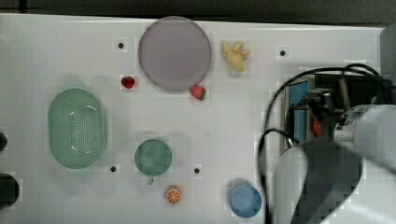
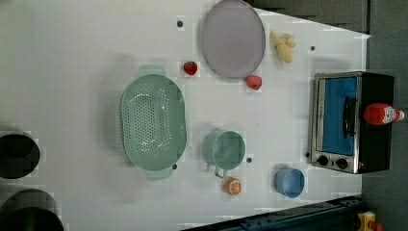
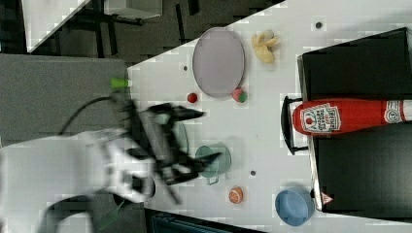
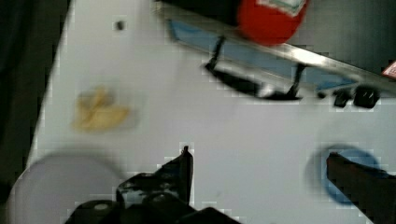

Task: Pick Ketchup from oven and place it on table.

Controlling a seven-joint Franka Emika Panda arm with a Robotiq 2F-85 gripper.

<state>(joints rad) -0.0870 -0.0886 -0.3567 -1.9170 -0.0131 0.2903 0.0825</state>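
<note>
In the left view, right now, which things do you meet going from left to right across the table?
Green colander → strawberry → green cup → strawberry by the plate → blue cup → oven → ketchup.

Even, bright overhead light washes the flat white perforated tabletop (image 1: 233,116) close to overexposure, with only faint, soft shadows beside the pale green oval colander (image 2: 153,122) and the mint green mug (image 2: 225,150). Motion blur smears the white robot arm (image 3: 63,170) and its black gripper (image 3: 189,141) in the right view. In the wrist view, the red squeeze ketchup bottle (image 4: 271,18) and the pale yellow ginger root (image 4: 98,112) look soft and unfocused. Blocky compression artefacts ring most edges.
</note>
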